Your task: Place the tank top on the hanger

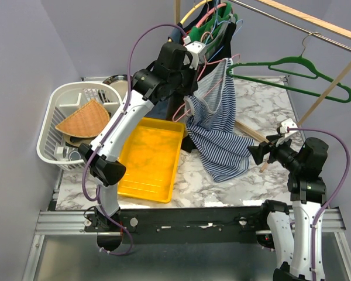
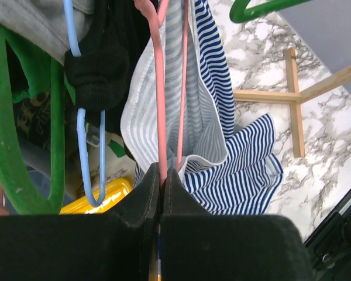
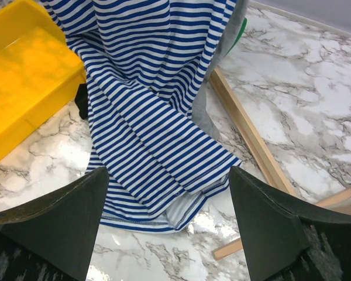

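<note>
The tank top, navy and white striped, hangs from the thin pale-pink hanger, and its lower part lies on the marble table. My left gripper is raised by the clothes rack. In the left wrist view it is shut on the hanger's pink wire, with the tank top draped over the wires just beyond. My right gripper is open and empty, well above the table. In the right wrist view it is just short of the tank top's hem.
A yellow tray and a white basket of kitchenware stand at the left. A dark green hanger hangs on the rod at the right. The wooden rack's foot lies beside the hem. Other garments and hangers crowd the rack's left end.
</note>
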Motion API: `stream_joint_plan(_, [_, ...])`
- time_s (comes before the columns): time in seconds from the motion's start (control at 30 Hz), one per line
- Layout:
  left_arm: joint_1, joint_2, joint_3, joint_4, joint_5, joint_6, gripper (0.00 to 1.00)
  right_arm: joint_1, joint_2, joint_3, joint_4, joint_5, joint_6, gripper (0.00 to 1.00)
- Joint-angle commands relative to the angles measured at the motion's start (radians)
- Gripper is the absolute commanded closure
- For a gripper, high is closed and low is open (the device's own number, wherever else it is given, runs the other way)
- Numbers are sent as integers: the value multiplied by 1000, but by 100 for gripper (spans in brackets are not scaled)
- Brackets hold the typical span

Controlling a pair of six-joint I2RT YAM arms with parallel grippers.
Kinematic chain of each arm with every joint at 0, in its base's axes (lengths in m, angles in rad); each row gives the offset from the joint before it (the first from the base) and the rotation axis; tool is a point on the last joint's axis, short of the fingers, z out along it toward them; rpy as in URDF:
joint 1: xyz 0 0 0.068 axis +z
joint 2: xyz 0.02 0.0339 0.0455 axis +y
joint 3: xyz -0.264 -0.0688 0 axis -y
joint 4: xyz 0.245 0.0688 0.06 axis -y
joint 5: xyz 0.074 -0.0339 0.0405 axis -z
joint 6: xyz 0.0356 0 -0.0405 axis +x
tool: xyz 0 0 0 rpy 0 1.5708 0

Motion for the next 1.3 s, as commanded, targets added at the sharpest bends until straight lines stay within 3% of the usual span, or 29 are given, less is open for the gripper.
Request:
stream_joint_plan(0.0, [8, 17, 54, 104, 28, -23, 100, -5, -7, -10, 17, -16, 4, 9])
stream_joint_plan(0.57, [-14, 20, 3, 150, 350, 129, 100, -5, -5, -15, 19, -14, 1, 9])
stream_joint_plan(0.77, [-11, 1, -24, 112, 341, 203, 100, -5, -4, -18, 20, -14, 0, 9])
stream_joint_plan(1.03, [35, 44, 46, 148, 167, 184, 100, -5, -7, -18, 19, -16, 0, 8])
stream_joint_plan(1.27, [39, 67, 98, 262, 224, 117, 100, -5, -5, -19, 23, -18, 1, 8])
